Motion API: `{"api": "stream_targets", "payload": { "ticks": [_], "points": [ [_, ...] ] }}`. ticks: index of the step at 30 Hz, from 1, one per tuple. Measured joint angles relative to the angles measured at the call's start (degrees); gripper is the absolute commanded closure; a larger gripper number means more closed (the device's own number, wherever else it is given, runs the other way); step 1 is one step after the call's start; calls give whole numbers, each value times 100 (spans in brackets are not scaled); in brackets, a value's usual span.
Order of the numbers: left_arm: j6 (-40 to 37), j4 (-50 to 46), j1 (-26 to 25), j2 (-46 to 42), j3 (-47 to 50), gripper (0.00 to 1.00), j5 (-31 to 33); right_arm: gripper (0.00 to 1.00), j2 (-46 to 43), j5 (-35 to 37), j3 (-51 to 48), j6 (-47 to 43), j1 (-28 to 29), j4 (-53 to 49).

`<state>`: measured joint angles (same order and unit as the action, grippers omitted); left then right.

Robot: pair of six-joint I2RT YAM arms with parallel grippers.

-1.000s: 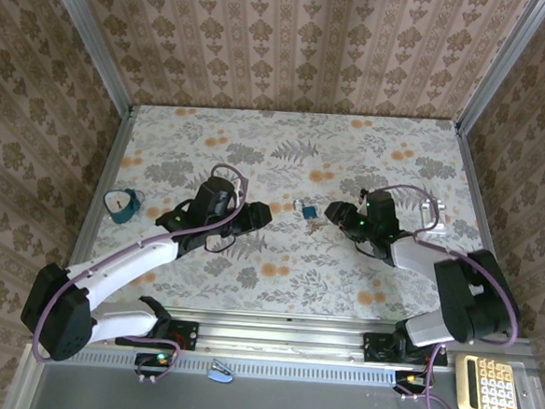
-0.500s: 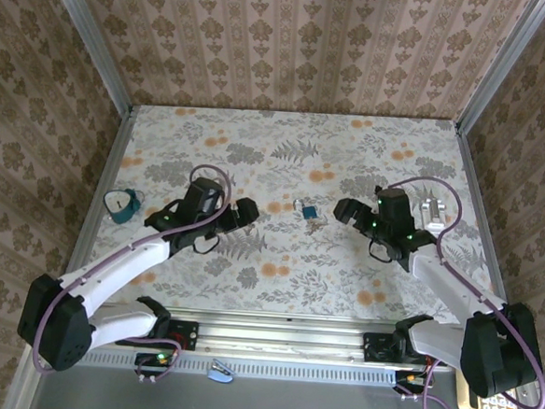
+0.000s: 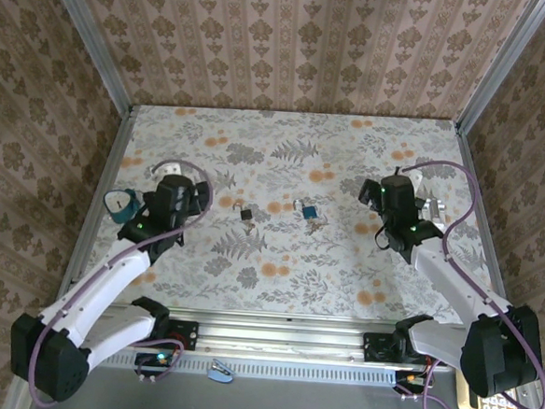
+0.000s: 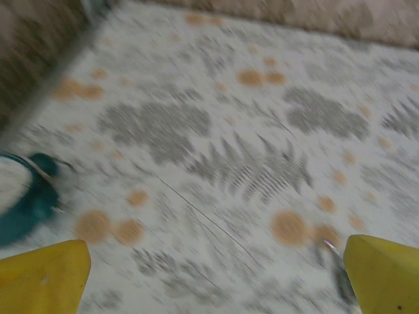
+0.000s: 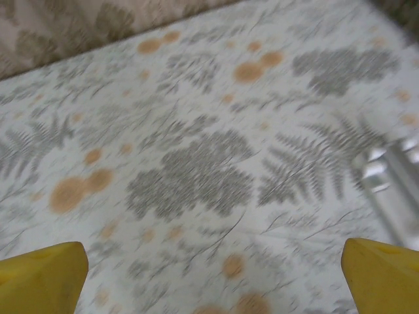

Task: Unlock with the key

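Padlock (image 3: 246, 219), centre of worktop (image 3: 362, 267): small, stiff, probably heavy; body best gripped. Key (image 3: 307, 211) near it: thin, slippery. My left fingers (image 4: 46, 275) and right fingers (image 5: 39, 275) were released.

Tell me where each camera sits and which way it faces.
Top external: above and behind the bases, looking down on the table; the left arm and right arm show.
Left wrist: low over the table, looking along it toward the wall; yellow left fingers at the bottom corners.
Right wrist: likewise; yellow right fingers.
Shared: the teal object appears in the top and left wrist views.
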<state>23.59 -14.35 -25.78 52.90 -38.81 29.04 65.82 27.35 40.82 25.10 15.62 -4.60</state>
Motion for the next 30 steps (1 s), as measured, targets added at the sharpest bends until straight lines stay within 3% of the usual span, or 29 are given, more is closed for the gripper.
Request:
{"api": "stream_targets", "payload": {
  "ticks": [3,7,14,20,26,30],
  "points": [
    [-717,1034,367,-229,925,0,468,0,83,704,-433,-544,-26,704],
    [-1246,1897,990,79,1456,0,619,0,407,1300,-767,-988,-197,1252],
    [-1803,4430,1690,1668,2026,0,527,0,1045,1635,-1554,-1471,-494,2949],
    [-2260,6269,1801,3049,2155,0,186,0,1421,1029,-2035,-1751,-776,4566],
    [-2682,7622,1834,3530,2302,0,-673,0,1707,68,-1991,-1943,-955,4927],
    [-2798,7672,1829,3751,2295,0,-920,0,1978,-564,-1910,-2048,-1123,5224]
  ]
}}
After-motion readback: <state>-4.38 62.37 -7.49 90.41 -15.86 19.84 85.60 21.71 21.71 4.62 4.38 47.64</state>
